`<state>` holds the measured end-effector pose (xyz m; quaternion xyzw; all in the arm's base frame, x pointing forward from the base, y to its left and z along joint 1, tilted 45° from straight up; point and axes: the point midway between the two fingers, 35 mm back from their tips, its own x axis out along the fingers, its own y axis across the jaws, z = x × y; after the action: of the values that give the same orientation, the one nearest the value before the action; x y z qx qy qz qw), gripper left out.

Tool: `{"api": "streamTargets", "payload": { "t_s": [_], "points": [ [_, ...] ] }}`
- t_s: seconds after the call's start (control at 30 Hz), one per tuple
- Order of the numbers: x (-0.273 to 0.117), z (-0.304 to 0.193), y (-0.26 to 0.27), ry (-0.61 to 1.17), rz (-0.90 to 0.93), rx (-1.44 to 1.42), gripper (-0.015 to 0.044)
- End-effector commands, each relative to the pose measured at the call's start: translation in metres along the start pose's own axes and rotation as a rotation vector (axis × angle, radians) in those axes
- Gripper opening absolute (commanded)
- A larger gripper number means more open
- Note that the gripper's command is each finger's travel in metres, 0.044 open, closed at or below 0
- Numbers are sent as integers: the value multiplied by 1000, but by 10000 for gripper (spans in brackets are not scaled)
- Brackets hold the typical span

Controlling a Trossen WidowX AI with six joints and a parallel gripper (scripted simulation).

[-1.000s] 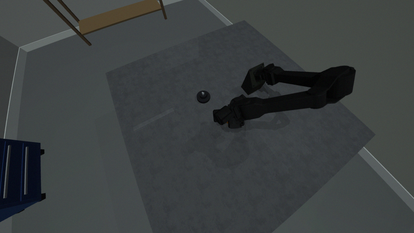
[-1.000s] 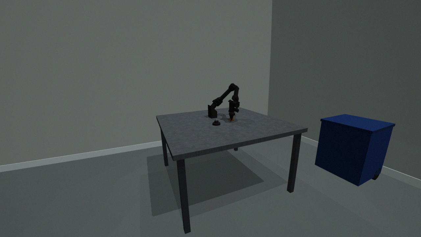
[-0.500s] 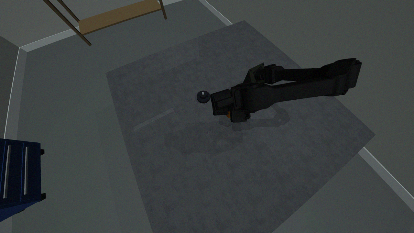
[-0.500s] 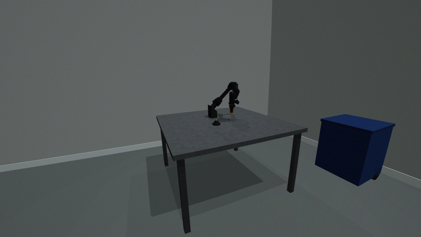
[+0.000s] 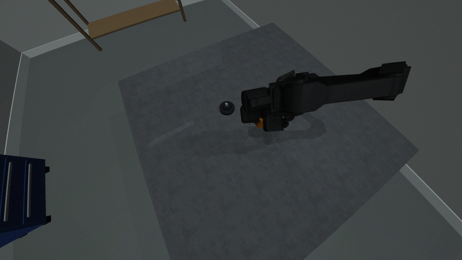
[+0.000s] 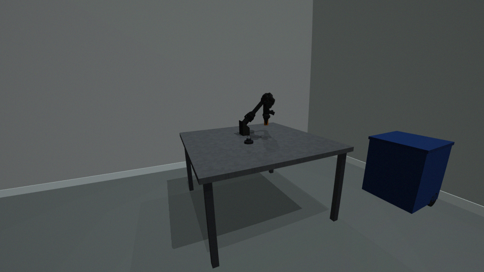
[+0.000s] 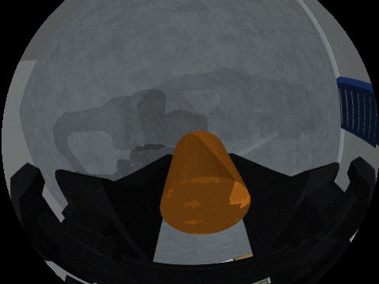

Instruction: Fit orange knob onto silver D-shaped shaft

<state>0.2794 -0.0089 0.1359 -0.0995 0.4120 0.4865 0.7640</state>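
My gripper (image 5: 262,123) (image 6: 266,121) (image 7: 200,159) is shut on the orange knob (image 5: 259,123) (image 6: 267,122) (image 7: 202,192) and holds it lifted clear of the grey table (image 5: 226,181) (image 6: 270,152). Only a small part of the knob shows under the arm in the overhead view. The black round pedestal (image 5: 227,108) (image 6: 248,141) stands on the table to the left of the gripper, with the short silver shaft (image 5: 227,104) (image 6: 248,138) upright on it. The pedestal is out of the wrist view. The knob's hole is hidden.
The arm's base (image 6: 243,127) stands at the back of the table. A blue cabinet (image 5: 21,194) (image 6: 404,169) stands on the floor beside the table. A wooden bench (image 5: 132,16) is by the far wall.
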Motion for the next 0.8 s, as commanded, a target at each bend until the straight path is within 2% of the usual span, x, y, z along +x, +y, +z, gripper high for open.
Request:
{"api": "streamTargets", "payload": {
  "t_s": [0.0, 0.77],
  "points": [
    [-7, -1, 0, 2, -63, 0, 0],
    [-47, -12, 9, 8, -471, 2, 0]
  ]
}}
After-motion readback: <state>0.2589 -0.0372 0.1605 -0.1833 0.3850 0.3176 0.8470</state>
